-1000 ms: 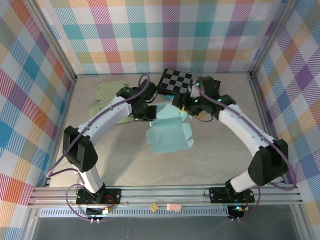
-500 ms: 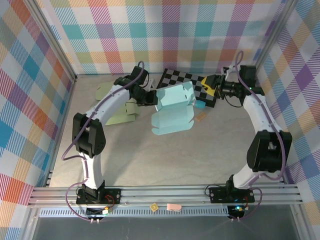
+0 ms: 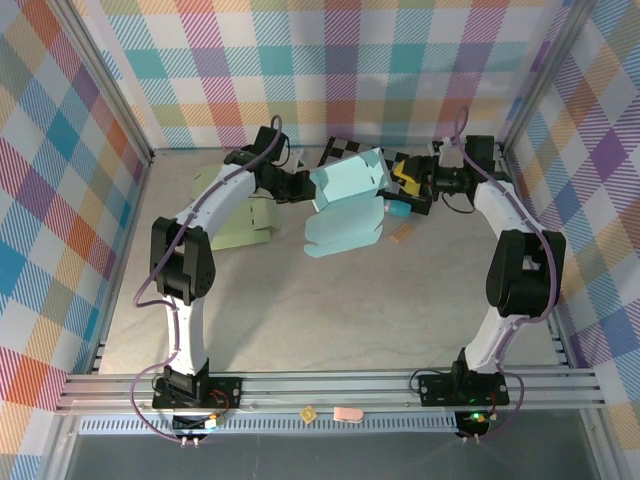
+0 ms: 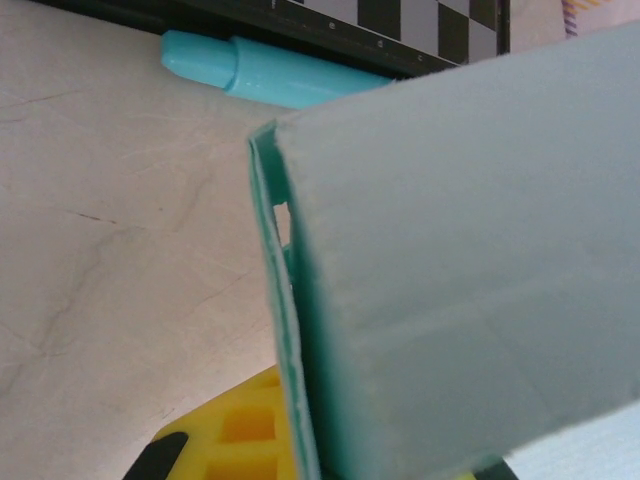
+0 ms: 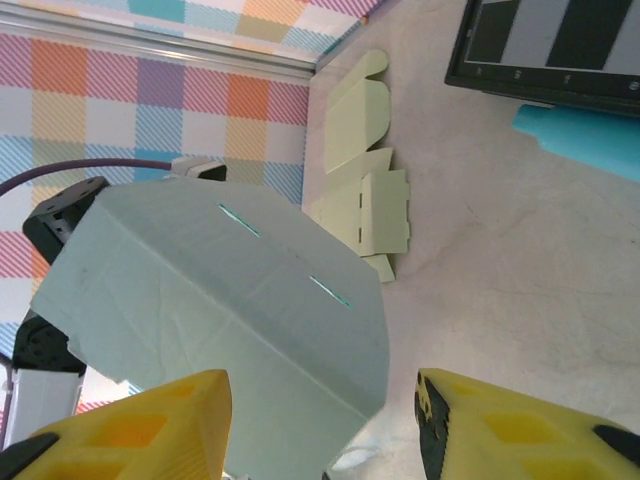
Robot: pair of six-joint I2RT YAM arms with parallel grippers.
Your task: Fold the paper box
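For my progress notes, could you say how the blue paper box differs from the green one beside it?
The blue box is folded up and raised; the green box lies low on the table. The left gripper holds the blue box, nothing the green. Both are paper.

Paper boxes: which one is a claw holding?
The light blue box, held by the left claw; the pale green boxes lie flat on the table.

Bright plaid walls (image 3: 300, 70) enclose a pale, seemingly stone-patterned tabletop (image 3: 330, 310), evenly lit.
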